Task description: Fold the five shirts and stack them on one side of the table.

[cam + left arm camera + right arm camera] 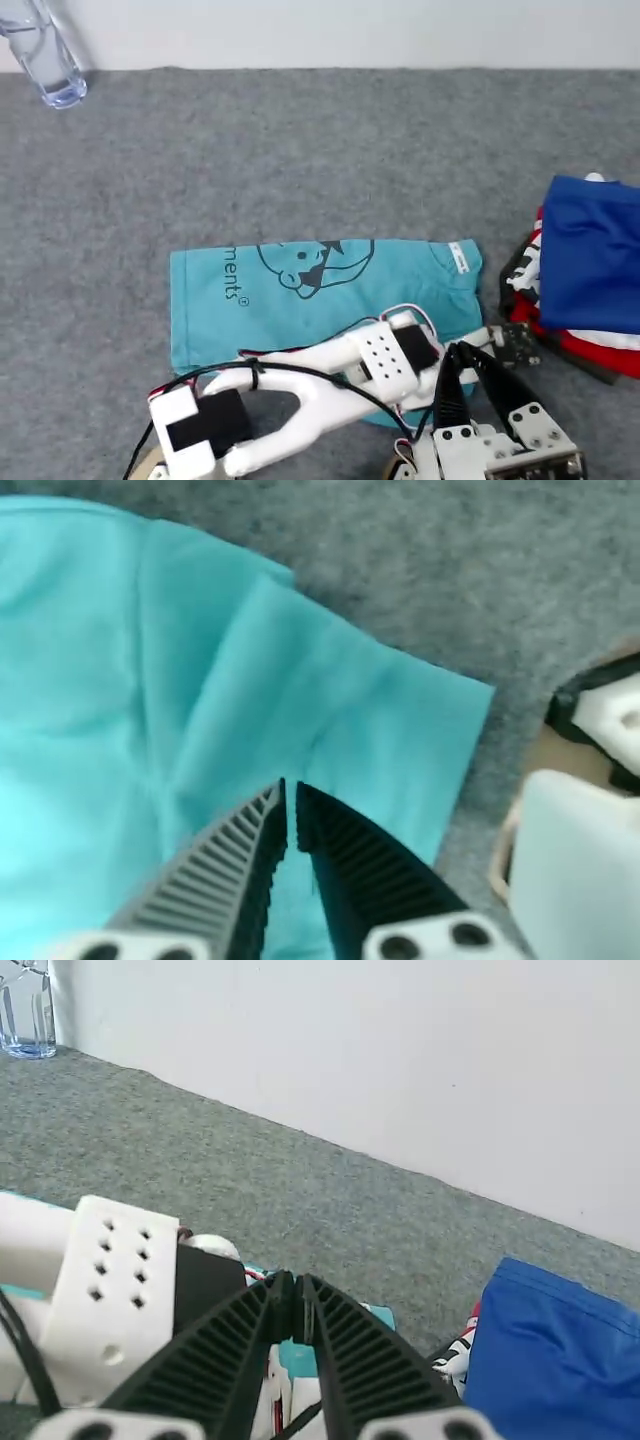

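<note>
Where the grey table [300, 150] filled mid frame in high view, found teal shirt [300, 300] lying lower centre, flattened into a wide band w/ print up and neck label toward its right end. Noted stack of shirts [590, 270] at right edge, blue one on top, red + striped cloth showing underneath, near the teal one's right end but apart from it. Also spotted a clear bottle [45, 65] upper left.

Saw left gripper [290, 792] w/ jaws pressed together over a folded flap of the teal cloth; couldn't make out any fabric pinched btwn them. Saw right gripper [292, 1305] likewise closed on nothing, lifted off the table, aimed toward the wall.

Judged the shirt thin, light, limp, not fragile. Would prob. sag from any single pinch and bunch on the felt-like table rather than slide. Reckoned best hold at an edge or corner, e.g. the right end by the label, pinching all layers so the fold wouldn't open. Reckoned a mid-panel grab poor: likely to lift the top layer alone.
</note>
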You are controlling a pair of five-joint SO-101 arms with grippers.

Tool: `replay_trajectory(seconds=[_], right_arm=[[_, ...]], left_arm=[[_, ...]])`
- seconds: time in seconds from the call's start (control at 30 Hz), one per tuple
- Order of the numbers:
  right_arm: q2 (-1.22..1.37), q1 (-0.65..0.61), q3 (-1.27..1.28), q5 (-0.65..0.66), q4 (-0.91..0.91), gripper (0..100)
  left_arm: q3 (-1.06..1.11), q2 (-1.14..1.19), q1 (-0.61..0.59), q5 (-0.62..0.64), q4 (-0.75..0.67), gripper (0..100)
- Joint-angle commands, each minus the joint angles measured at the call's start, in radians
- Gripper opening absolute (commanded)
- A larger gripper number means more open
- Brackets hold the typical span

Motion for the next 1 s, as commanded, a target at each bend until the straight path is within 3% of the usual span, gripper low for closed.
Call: replay_trajectory(seconds=[0.0,0.2,0.4,0.7,0.97], right_arm=[[-0.05,-0.087,-0.034,-0.011,0.015,1.3],[-0.05,-0.087,-0.034,-0.011,0.021,1.3],[-0.05,-0.087,-0.032,-0.011,0.021,1.3],[-0.05,-0.087,-0.031,-0.012,0.021,1.3],[-0.05,-0.087,-0.031,-0.012,0.035,1.3]], left_arm=[[-0.045,-0.052,-0.037,-0.008,-0.026,1],[-0.045,-0.054,-0.06,-0.005,-0.058,3],[-0.05,-0.015,-0.038,0.002,-0.063,16],[-0.255,0.166,-0.327,0.002,-0.112,14],[-0.302,0.16,-0.331,0.086,-0.083,14]])
